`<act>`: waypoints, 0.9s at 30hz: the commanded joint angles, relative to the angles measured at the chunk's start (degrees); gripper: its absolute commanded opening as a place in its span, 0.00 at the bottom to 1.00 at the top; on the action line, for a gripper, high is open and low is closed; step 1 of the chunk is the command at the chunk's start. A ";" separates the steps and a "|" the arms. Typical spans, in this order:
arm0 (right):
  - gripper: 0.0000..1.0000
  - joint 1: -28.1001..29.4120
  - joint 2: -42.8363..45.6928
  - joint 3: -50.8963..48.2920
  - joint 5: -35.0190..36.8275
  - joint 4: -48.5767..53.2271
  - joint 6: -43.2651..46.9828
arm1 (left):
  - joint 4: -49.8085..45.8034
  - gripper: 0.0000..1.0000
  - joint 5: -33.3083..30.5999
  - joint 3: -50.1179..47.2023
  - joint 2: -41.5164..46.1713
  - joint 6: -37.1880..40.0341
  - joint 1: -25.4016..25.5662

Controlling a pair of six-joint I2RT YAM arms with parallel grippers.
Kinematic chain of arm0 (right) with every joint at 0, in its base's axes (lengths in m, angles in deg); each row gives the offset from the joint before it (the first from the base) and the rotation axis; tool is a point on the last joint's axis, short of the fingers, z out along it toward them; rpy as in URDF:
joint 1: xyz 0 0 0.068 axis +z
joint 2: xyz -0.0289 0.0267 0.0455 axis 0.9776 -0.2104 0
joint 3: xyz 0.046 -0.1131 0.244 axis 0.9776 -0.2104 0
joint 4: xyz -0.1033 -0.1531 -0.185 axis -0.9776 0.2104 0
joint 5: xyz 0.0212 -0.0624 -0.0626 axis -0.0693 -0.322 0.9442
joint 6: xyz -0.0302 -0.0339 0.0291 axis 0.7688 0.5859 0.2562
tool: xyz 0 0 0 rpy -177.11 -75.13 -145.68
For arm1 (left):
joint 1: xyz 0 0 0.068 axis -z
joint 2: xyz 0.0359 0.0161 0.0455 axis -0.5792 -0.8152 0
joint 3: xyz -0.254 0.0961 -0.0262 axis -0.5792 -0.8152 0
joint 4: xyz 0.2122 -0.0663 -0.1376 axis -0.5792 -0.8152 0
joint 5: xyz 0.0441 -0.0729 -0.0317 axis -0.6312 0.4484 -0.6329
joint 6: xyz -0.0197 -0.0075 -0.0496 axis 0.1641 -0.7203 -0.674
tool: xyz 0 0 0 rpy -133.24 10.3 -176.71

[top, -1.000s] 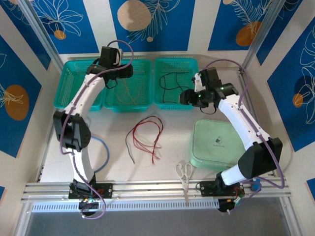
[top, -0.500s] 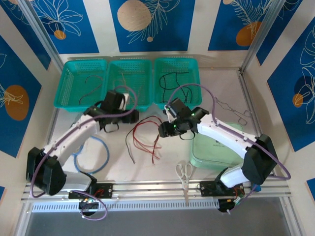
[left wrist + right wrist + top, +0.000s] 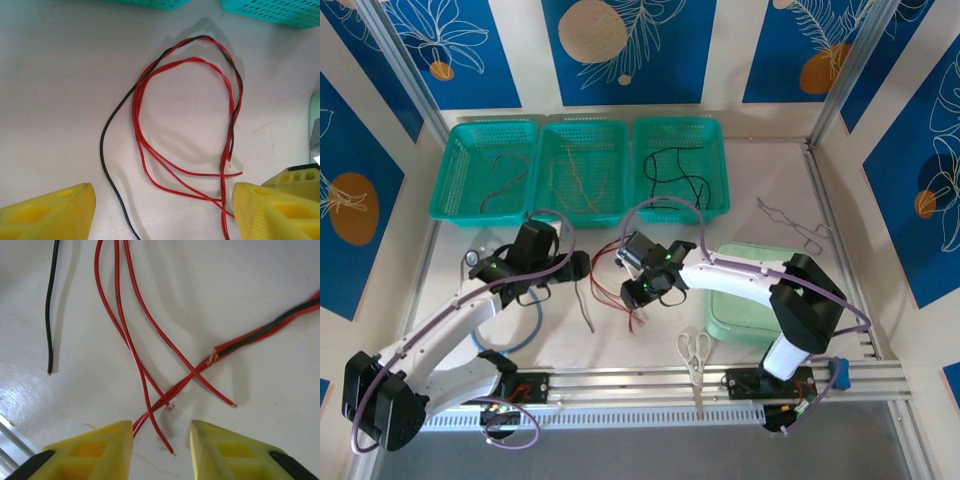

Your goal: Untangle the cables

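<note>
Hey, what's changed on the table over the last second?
The left claw and right claw swung back from over the teal baskets toward the near edge. They now sit open, low over the red and black cables, holding nothing. The cables, baskets and scissors lie where they were.

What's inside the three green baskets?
The left basket holds a dark wire, the middle basket tan wires, the right basket a black wire. Nothing covers them; the tan ones are too thin to count.
</note>
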 commanded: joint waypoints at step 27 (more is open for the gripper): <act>0.00 2.85 -9.88 11.02 -6.35 5.32 7.74 | -10.27 0.70 -0.99 -7.20 15.87 -4.52 -6.30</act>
